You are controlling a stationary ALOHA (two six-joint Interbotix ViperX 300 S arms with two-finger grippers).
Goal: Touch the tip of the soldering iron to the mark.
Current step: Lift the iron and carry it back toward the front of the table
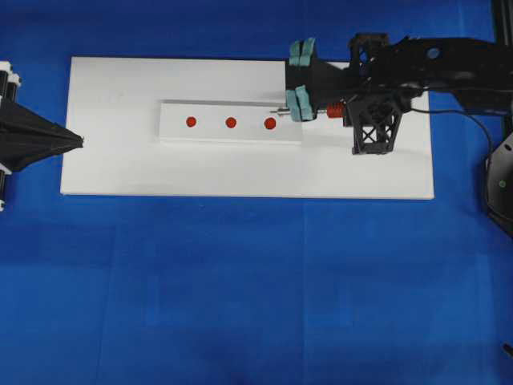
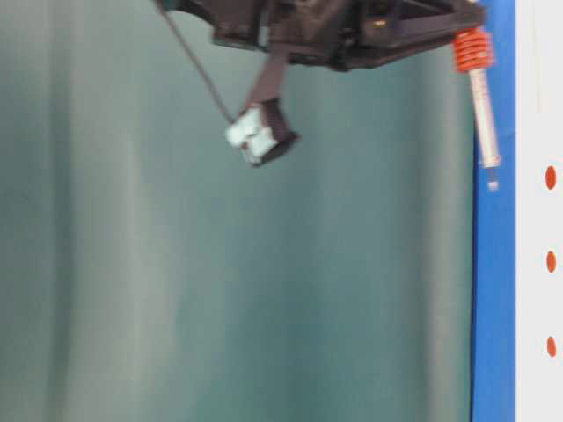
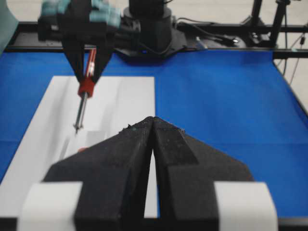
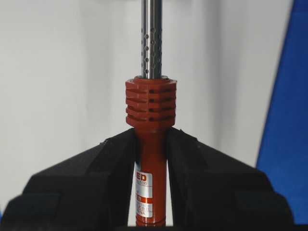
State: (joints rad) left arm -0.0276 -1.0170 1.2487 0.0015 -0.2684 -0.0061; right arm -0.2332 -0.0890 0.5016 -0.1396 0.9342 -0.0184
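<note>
Red-handled iron (image 4: 150,144) was clamped in the right gripper (image 4: 151,159), tip just at 12 o'clock of the nearest mark (image 1: 270,123) and not touching; contact remained to be made; left gripper (image 3: 153,144) idle, fingers together.

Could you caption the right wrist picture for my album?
Black fingers clamp the red soldering iron, its shaft pointing away over a white board.

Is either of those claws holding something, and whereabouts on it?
The right gripper clamps the soldering iron by its red handle, just behind the ribbed collar. The left gripper is shut on nothing.
</note>
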